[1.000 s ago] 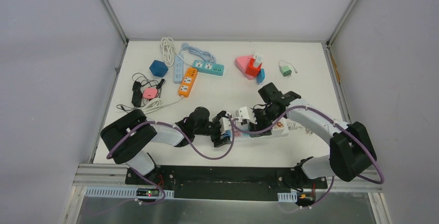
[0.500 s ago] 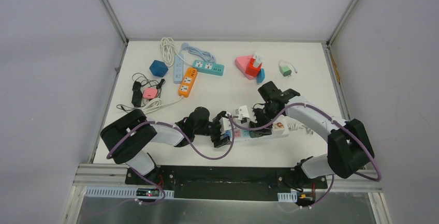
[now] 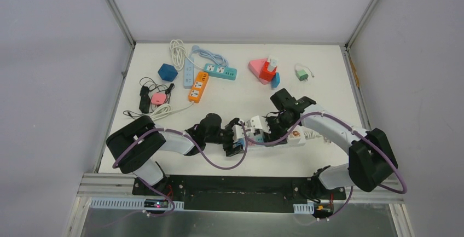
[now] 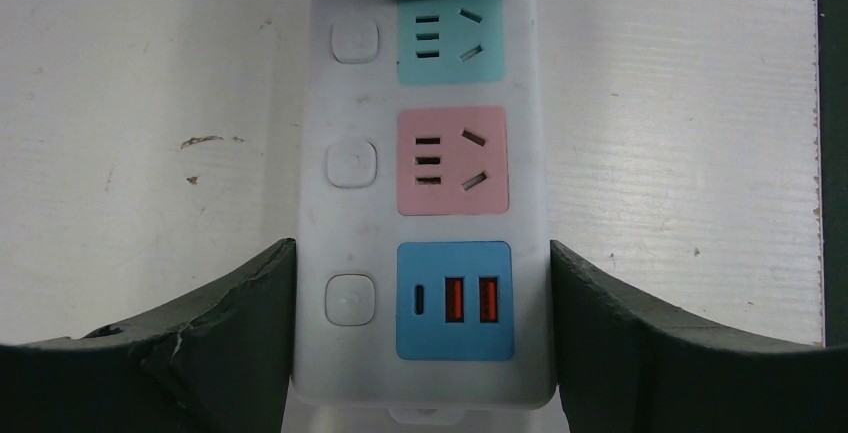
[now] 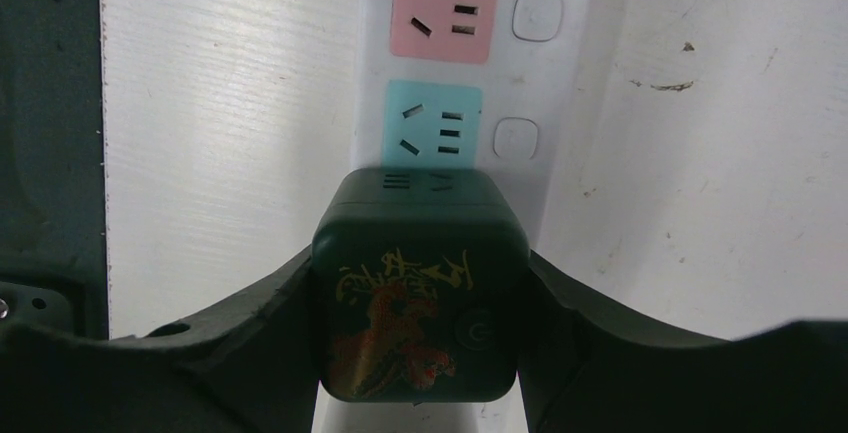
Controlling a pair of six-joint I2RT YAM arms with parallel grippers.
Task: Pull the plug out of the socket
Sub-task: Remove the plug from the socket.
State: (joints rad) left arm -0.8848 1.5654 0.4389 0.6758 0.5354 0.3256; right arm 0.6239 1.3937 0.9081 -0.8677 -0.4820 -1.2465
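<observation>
Plug (image 5: 420, 253) prongs hidden under its body; R gripper (image 5: 420, 323) clamps it, L gripper (image 4: 422, 318) pinches strip (image 4: 425, 183).

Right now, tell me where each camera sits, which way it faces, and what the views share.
Top external: fixed above and behind the arms, facing down at the table; left arm and right arm show, bases at bottom.
Left wrist: on the left arm, facing down at the power strip; left gripper clamps its sides.
Right wrist: on the right arm, facing down at the plug, pinched in the right gripper.
Shared: both wrist views show the pink socket, mint socket and plug, from opposite ends.
</observation>
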